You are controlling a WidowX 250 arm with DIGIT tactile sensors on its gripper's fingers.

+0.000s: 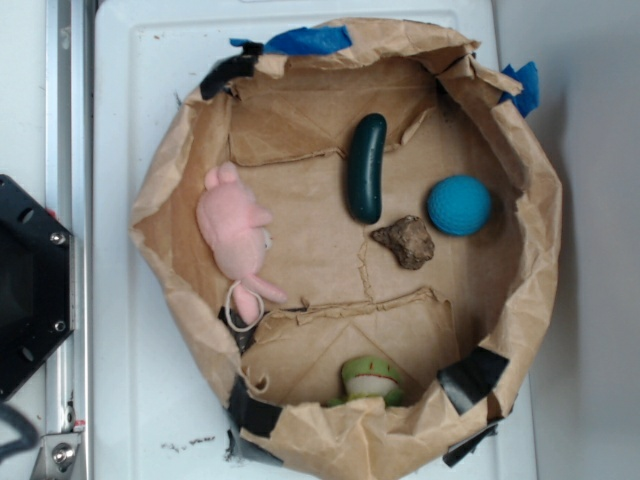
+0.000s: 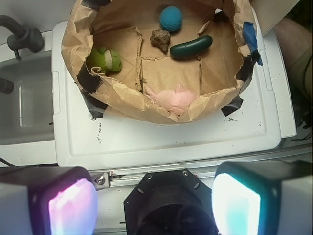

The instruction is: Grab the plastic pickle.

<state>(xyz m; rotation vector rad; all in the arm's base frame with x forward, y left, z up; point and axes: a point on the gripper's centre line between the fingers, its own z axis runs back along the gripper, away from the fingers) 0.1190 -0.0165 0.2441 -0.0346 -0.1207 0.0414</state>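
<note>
The plastic pickle, dark green and glossy, lies on the floor of a brown paper basin, in its upper middle in the exterior view. The gripper does not show in the exterior view. In the wrist view its two glowing pads stand wide apart at the bottom edge, open with nothing between them. It hangs well back from the basin, above the black robot base.
In the basin also lie a blue ball, a brown rock, a pink plush toy and a small light-green and cream toy. The basin sits on a white lid. A metal rail runs along the left.
</note>
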